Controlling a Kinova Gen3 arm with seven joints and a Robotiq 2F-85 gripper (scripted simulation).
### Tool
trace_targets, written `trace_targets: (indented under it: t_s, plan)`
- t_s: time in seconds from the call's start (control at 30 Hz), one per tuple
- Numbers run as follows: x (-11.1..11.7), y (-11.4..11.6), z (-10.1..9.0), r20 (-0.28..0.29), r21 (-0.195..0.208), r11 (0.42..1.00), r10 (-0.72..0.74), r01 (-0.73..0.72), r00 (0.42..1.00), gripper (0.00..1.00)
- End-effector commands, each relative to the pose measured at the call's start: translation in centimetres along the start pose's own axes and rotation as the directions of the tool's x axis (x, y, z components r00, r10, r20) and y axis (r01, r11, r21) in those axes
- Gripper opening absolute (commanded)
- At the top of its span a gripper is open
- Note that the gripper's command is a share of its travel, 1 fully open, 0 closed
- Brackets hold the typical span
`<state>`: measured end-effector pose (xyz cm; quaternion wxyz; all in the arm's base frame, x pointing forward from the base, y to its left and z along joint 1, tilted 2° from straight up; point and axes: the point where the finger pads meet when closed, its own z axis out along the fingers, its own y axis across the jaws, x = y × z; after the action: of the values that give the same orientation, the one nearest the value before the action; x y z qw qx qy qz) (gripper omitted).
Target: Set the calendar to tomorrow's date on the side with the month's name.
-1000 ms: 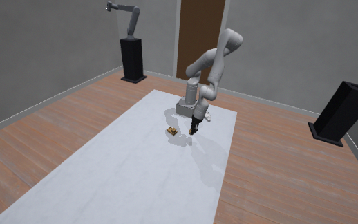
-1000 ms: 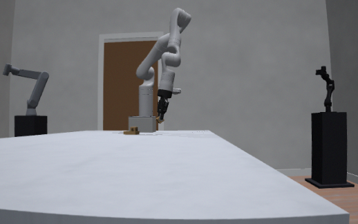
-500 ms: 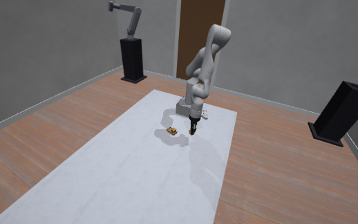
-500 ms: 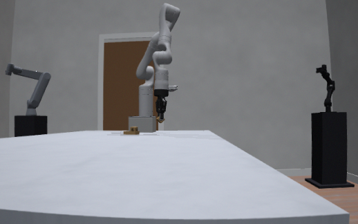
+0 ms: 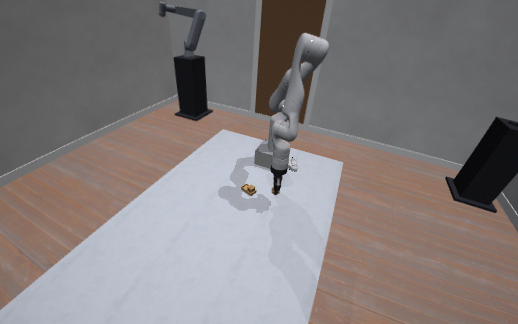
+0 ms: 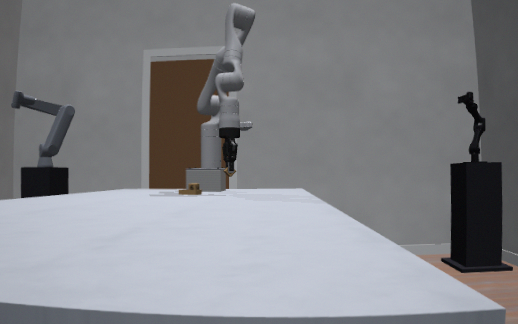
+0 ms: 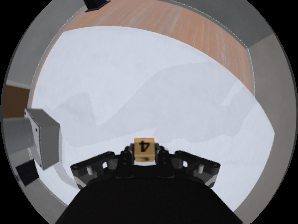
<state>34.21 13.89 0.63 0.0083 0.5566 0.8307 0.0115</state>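
Observation:
My gripper (image 5: 276, 188) (image 6: 230, 170) (image 7: 144, 148) points down and is shut on a wooden cube (image 5: 276, 191) (image 6: 230, 173) (image 7: 144, 145). In the wrist view this cube shows a dark 4, upside down there. In the exterior view the cube hangs above the table with a corner pointing down. The wooden tray (image 5: 244, 187) (image 6: 184, 192) rests on the table, to the left of the gripper in the top and exterior views. Another cube (image 5: 252, 188) (image 6: 194, 186) is in the tray. Its digit and the month's name are too small to read. The tray is not visible in the wrist view.
The pale table top (image 5: 171, 240) (image 6: 221, 250) (image 7: 120, 65) extends toward the top and exterior views. The grey box-shaped arm base (image 5: 263, 156) (image 6: 205, 179) (image 7: 46, 137) stands behind the tray and gripper. Two other arms on black pedestals (image 5: 191, 87) (image 6: 476, 215) stand off the table.

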Motion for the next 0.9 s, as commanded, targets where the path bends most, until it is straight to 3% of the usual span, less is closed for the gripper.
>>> trace_targets:
  t_s: [0.0,0.2,0.63,0.87]
  plan:
    - [-0.13,0.02,-0.02,-0.007,0.0,1.0,0.004,-0.004,1.0,0.26]
    - [-0.19,-0.1,0.12,-0.034,0.007,1.0,0.004,-0.004,0.999,0.26]
    - [-0.36,-0.18,0.22,-0.198,0.011,1.0,0.005,-0.003,0.98,0.26]
    - [-0.41,-0.01,0.05,-0.241,0.002,1.0,0.004,-0.004,0.97,0.26]
